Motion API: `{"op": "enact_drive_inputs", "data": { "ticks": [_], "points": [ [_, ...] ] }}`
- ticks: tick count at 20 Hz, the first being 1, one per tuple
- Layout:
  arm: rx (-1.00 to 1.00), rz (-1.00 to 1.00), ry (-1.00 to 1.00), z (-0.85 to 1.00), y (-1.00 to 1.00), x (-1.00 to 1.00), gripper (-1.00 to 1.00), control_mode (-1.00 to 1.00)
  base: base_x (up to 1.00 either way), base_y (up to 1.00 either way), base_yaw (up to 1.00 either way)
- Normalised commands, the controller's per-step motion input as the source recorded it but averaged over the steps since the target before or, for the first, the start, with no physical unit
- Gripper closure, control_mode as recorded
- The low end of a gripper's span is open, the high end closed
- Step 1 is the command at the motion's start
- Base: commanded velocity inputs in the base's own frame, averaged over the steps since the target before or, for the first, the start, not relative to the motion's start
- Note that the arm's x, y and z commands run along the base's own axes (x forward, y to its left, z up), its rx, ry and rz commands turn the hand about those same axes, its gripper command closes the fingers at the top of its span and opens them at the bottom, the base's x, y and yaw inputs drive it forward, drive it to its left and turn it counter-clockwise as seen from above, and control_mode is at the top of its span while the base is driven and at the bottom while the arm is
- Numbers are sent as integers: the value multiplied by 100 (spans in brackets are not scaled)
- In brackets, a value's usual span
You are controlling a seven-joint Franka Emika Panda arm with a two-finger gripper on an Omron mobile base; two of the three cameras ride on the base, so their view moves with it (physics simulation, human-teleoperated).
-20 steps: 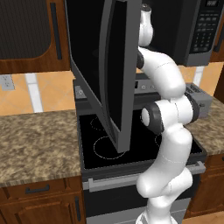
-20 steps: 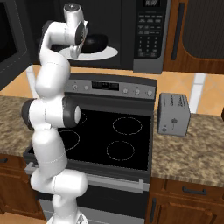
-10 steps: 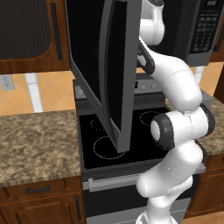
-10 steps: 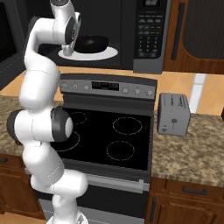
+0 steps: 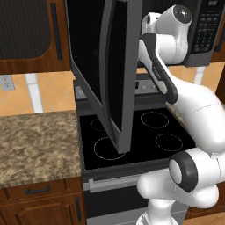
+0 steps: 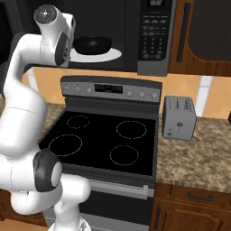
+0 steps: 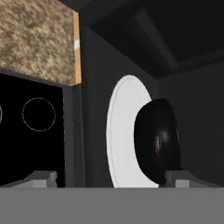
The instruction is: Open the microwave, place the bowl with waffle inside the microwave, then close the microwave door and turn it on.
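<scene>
I am seeing the bowl with waffle point(image 6: 92, 43) sitting upright, rim up, on the white turntable plate point(image 6: 106, 56) inside the microwave point(image 6: 155, 31). The waffle itself I cannot make out. The microwave door point(image 5: 118, 74) is standing swung wide open, its long edge running vertically over the stove point(image 6: 103, 140). In the hand view the picture is rolled, so the bowl point(image 7: 157, 142) is appearing on its side against the plate point(image 7: 120, 140). My pincer point(image 7: 109, 178) is spread wide, gripping nothing, fingertips point(image 7: 41, 178) drawn back from the bowl, not touching it. The toaster point(image 6: 179, 118) is resting on the countertop point(image 6: 198, 153) right of the stove.
</scene>
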Motion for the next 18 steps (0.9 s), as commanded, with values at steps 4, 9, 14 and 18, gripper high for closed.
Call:
{"op": "enact_drive_inputs", "data": {
  "ticks": [4,9,14,18],
  "points": [
    [0,2,-28,0,-9,-100,100,-100,0,0,0],
    [0,3,-30,0,-1,-100,100,-100,0,0,0],
    [0,3,-30,0,0,-100,100,-100,0,0,0],
    [0,3,-18,9,0,-100,100,-100,0,0,0]
  ]
}}
